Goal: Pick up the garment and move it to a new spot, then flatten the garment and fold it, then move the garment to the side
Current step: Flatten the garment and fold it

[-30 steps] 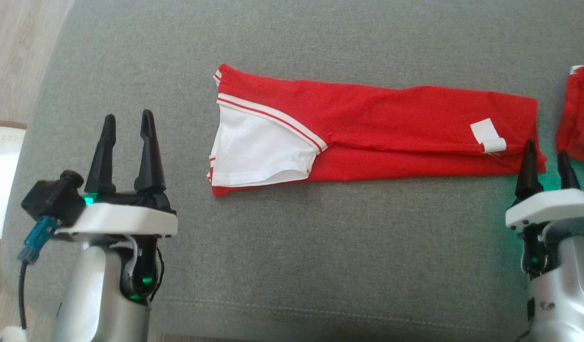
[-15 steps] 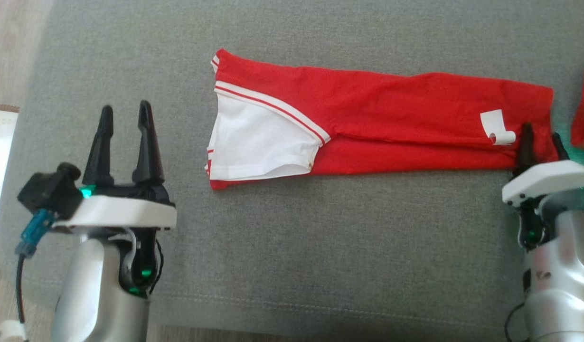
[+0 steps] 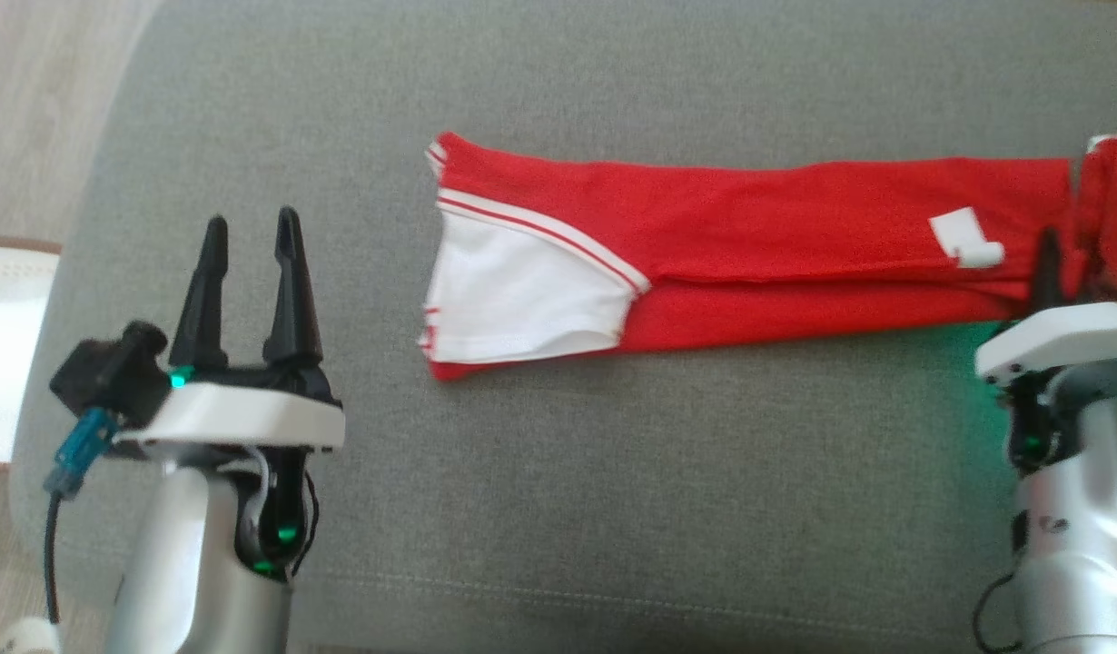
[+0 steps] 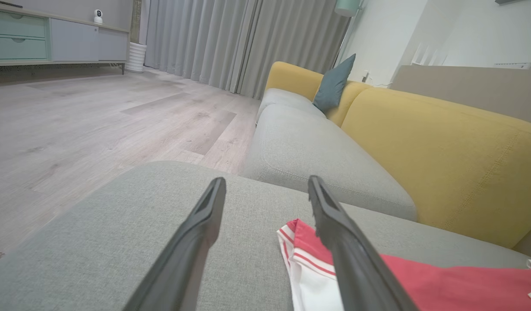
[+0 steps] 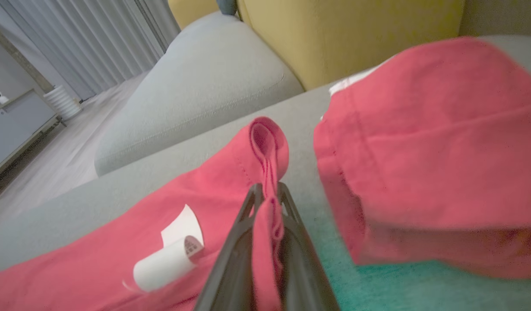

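The garment [image 3: 749,236] is red with a white sleeve and lies folded into a long strip across the grey cushion [image 3: 613,509]. A white label [image 3: 963,238] curls up near its right end. My right gripper [image 3: 1053,250] is shut on that right end; in the right wrist view a pinched fold of the garment [image 5: 118,250] stands up between the tips of the right gripper [image 5: 267,190]. My left gripper [image 3: 250,222] is open and holds nothing, hovering left of the sleeve end. In the left wrist view the left gripper [image 4: 265,183] points past the garment's [image 4: 442,280] corner.
A second red cloth [image 3: 1112,209] lies right beside the held end and looms large in the right wrist view [image 5: 429,151]. A yellow sofa back [image 4: 442,142] with a blue pillow [image 4: 332,84] rises behind. Wooden floor [image 3: 32,91] and a white object [image 3: 4,345] lie left of the cushion.
My right gripper moved up onto the garment's right end and shut on it. The head camera has shifted a little. The left gripper stays open in the same place.
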Robot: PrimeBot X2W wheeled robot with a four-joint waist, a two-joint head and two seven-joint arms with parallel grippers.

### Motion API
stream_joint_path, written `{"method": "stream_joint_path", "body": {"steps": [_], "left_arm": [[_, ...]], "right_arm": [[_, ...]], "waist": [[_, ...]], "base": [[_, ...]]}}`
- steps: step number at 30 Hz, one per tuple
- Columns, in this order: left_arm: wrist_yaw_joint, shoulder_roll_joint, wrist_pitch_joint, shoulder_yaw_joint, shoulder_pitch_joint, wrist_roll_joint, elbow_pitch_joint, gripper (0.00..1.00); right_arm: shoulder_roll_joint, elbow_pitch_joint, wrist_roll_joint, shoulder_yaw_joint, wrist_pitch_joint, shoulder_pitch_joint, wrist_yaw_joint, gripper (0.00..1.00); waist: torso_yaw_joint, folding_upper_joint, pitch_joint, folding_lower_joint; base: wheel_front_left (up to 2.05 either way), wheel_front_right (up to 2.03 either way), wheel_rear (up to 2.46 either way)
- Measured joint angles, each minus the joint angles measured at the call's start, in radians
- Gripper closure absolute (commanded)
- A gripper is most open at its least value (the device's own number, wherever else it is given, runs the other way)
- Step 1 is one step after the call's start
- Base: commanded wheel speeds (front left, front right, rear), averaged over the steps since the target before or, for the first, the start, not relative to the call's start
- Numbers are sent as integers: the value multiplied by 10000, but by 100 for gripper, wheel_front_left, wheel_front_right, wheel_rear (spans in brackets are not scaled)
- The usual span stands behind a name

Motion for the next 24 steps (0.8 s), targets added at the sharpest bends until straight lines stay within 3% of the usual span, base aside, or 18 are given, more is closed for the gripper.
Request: {"method": "stream_joint_path", "body": {"steps": [12,19,24], "left_arm": [[190,4,0,-128,707,-311,-48,0],[359,8,0,-301,985,-430,-71,0],[357,8,0,-368,1010,-447,-98,0]], "right_arm": [[-316,-1308,-780,-1375,274,168,0,100],[130,-2429,-384,-8,907,267,0,100],[151,-2897,970,1488,1273,616,0,100]], "waist": [[191,0,-952,0],[468,0,-1243,-1],[710,0,-1286,0]], "base": [[0,0,0],[0,0,0],[0,0,0]]}}
